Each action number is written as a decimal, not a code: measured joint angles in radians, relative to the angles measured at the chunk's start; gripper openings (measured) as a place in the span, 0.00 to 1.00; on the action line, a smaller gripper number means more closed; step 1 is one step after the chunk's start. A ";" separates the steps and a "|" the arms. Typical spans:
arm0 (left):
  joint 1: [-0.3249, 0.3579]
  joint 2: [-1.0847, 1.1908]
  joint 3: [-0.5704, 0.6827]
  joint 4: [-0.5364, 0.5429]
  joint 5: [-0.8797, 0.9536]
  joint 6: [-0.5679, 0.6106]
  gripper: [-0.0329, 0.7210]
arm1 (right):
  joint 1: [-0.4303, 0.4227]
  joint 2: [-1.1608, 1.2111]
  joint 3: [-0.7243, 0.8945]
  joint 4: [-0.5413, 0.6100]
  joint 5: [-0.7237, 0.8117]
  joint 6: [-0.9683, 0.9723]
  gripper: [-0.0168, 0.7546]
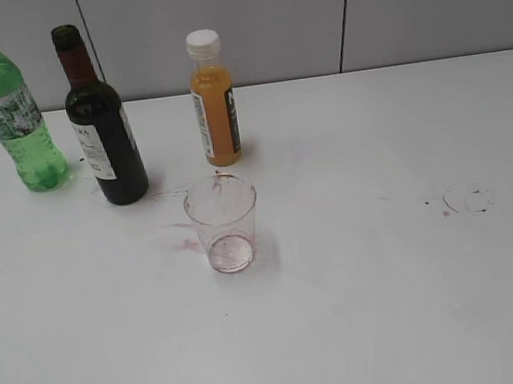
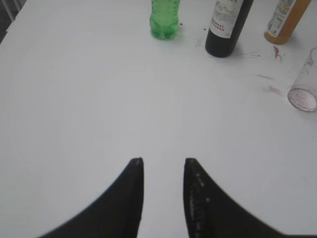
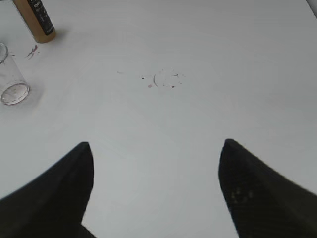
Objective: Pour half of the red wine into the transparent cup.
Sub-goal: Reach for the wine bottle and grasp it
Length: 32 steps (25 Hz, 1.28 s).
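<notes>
We log the wine bottle (image 2: 227, 27) and transparent cup (image 2: 304, 84) on the desk (image 2: 99, 99), far ahead-right of the left end effector (image 2: 163, 161), fingers slightly apart, empty. Right end effector (image 3: 156, 144) gapes wide, cup (image 3: 12, 82) far left. Bottle tops cropped.

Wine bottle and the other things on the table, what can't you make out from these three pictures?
- Wine bottle: how full it is, in any view; dark glass hides the level. Left wrist view cuts off its neck.
- Wine bottle label: print too small and blurred.
- Orange juice bottle: top cut off by the frame edge in both wrist views.
- Transparent cup: cut by the right edge in the left wrist view.
</notes>
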 joint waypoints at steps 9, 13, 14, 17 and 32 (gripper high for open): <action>0.000 0.000 0.000 0.000 0.000 0.000 0.32 | -0.001 0.000 0.000 0.000 0.000 0.000 0.79; 0.000 0.000 0.000 0.000 0.000 0.000 0.32 | -0.001 0.000 0.000 0.000 0.000 0.000 0.79; 0.000 0.000 0.000 0.000 0.000 0.000 0.32 | -0.001 0.000 0.000 0.000 0.000 0.000 0.79; 0.000 0.000 0.000 0.000 0.000 0.000 0.32 | -0.001 0.000 0.000 0.000 0.000 0.001 0.79; 0.000 0.000 0.000 0.000 0.000 0.000 0.32 | -0.001 0.000 0.000 0.001 0.000 -0.001 0.79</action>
